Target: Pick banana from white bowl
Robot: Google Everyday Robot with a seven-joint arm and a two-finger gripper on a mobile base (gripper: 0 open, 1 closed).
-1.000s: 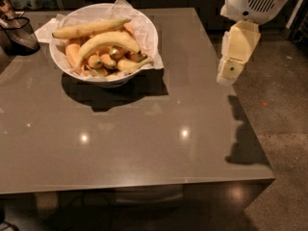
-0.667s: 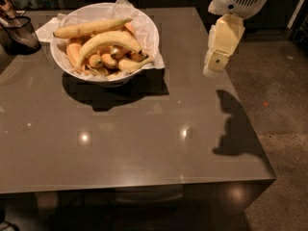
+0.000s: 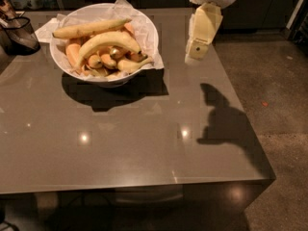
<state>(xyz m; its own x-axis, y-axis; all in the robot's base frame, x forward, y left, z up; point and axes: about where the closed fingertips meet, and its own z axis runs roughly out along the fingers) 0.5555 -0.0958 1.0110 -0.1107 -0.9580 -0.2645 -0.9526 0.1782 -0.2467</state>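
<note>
The cream plastic hand [image 3: 196, 52] has been brought nearer, right of the deep white bowl [image 3: 103, 79], empty, its aperture indiscernible; the arched pale-yellow banana [image 3: 108, 40] is left ungrasped.

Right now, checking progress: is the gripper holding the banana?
No, the banana lies in the white bowl; the gripper hangs beside it.

So the worktop [image 3: 144, 153] is a big glossy grey-brown slab, with a few light spots reflecting off the near half. Sitting straight on it are the white bowl [image 3: 108, 81] at far left, with a dark shadow in front, and a dark container [image 3: 19, 35] beside it at the left edge. The gripper [image 3: 195, 52] hangs above the far right part, its shadow [image 3: 221, 121] falling near the right edge.
</note>
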